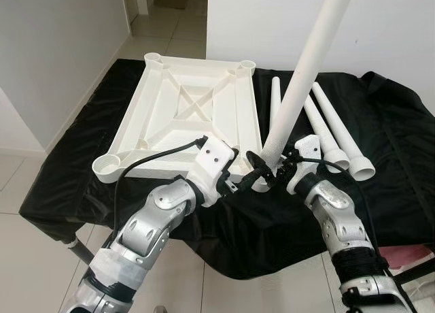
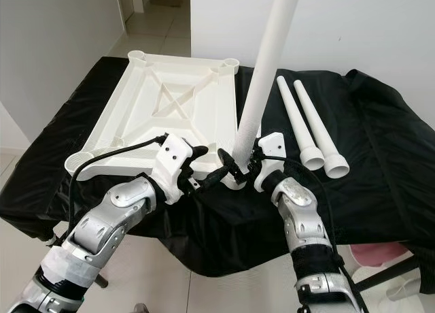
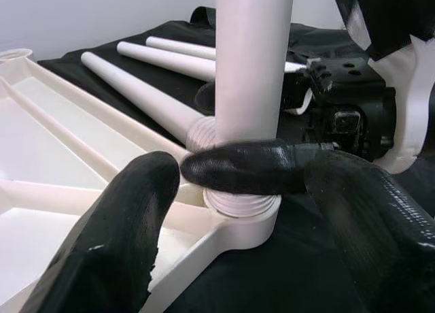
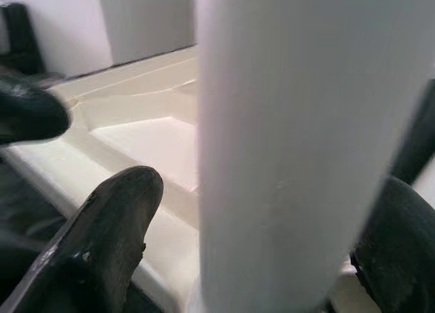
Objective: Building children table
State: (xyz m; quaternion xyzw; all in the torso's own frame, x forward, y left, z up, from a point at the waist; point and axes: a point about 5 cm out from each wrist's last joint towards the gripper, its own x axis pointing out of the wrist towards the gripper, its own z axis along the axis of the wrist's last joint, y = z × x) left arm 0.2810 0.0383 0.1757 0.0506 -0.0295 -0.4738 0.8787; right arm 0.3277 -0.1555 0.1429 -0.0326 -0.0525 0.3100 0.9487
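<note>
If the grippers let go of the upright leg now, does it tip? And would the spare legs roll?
The upright leg leans and its threads still show above the corner socket, so it probably isn't seated and may tip. It looks like stiff, light plastic. The spare legs are tapered round tubes, so they would likely roll in an arc on the black cloth.

White walls (image 1: 380,27), tiled floor (image 1: 20,184), black cloth (image 1: 394,122).

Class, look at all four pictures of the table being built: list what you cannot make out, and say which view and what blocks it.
- Top of the upright leg: cut off by the top edge in both eye views.
- How far its thread sits in the corner socket: a black finger crosses it in the left wrist view.
- Right hand: the leg hides its grip in the right wrist view.
- Third loose leg: partly behind the upright leg in the left eye view.
</note>
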